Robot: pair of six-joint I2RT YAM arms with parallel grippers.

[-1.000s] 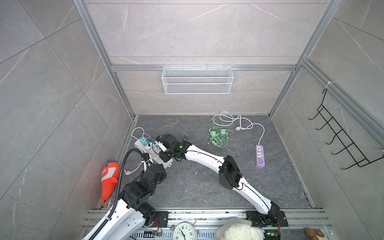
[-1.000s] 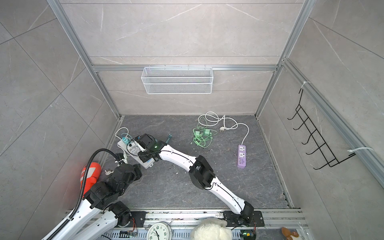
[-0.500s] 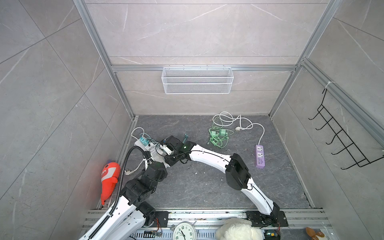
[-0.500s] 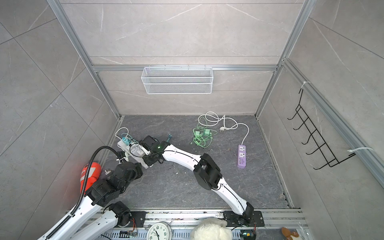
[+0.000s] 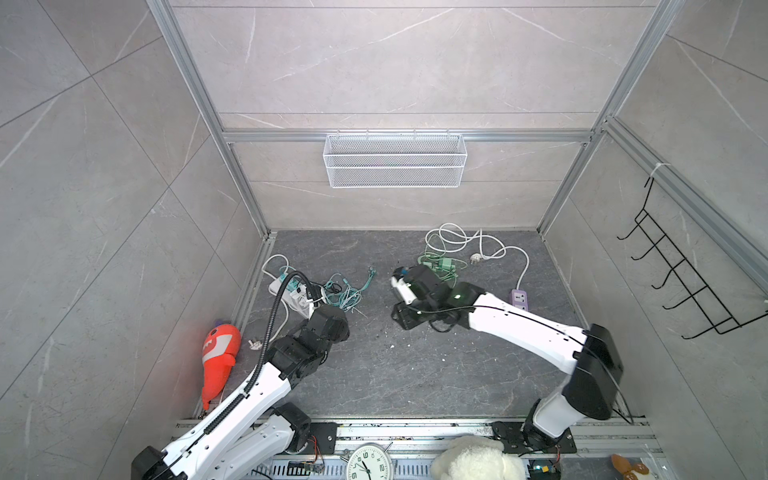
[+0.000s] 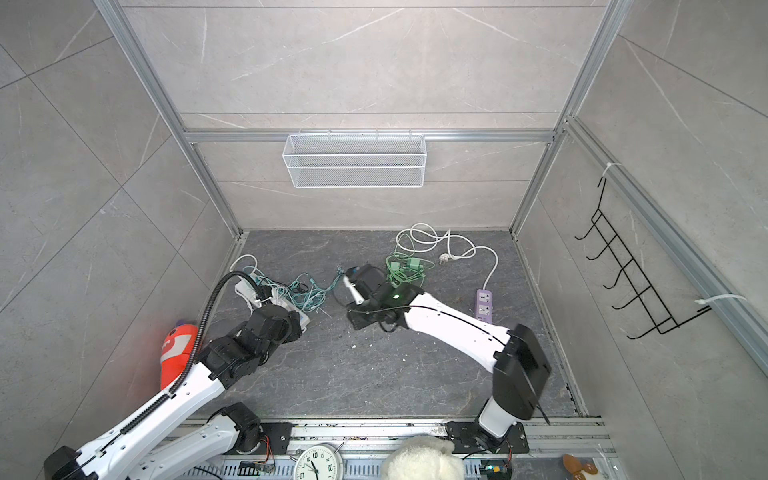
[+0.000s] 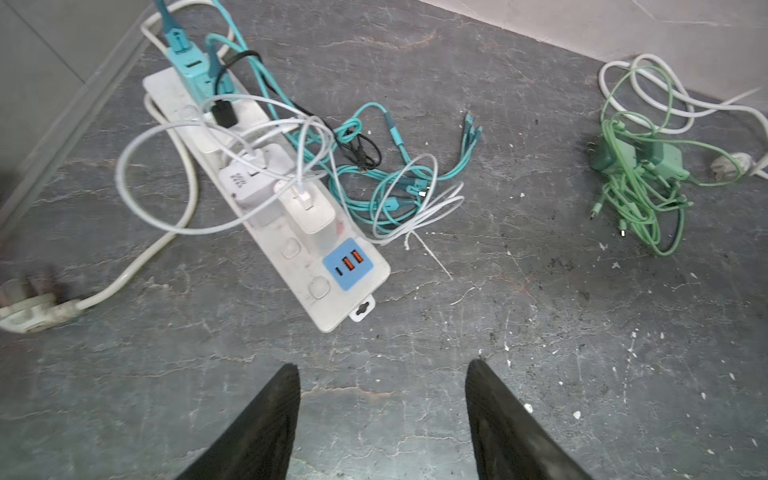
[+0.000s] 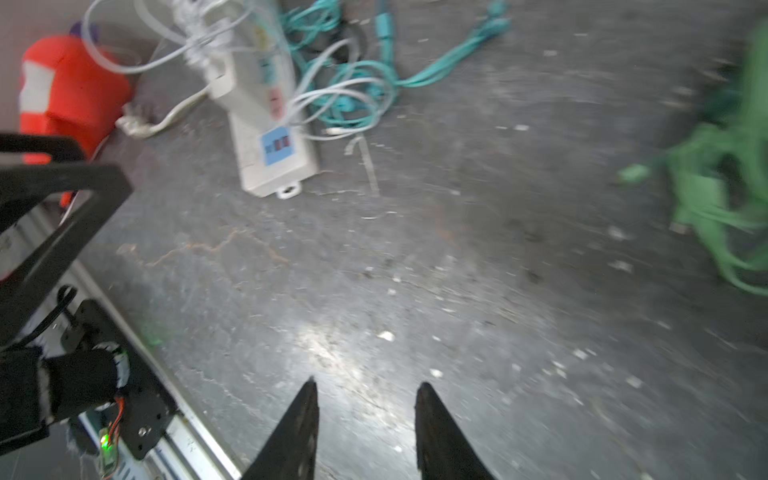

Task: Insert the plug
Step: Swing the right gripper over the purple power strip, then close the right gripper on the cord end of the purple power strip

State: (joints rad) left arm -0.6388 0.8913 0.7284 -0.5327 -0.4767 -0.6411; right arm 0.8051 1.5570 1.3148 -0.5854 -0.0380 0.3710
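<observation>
We see a matt, rough grey stone-look floor [image 7: 540, 374] beneath the left gripper [image 7: 382, 370], a smooth, scuffed white plastic power strip [image 7: 299, 270] just ahead of it, and rubbery teal cables [image 7: 392, 137] beyond.

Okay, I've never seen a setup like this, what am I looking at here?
The left arm and right arm are robots in a tiled booth, each ending in a two-pronged gripper. Two pictures look down from two overhead cameras; the other two come from wrist cameras, showing each gripper's black prongs. On the dark floor lie a white power strip with chargers plugged in, teal cables, a green cable bundle, a purple power strip and an orange plush toy. The left gripper and right gripper are both open, holding nothing.
</observation>
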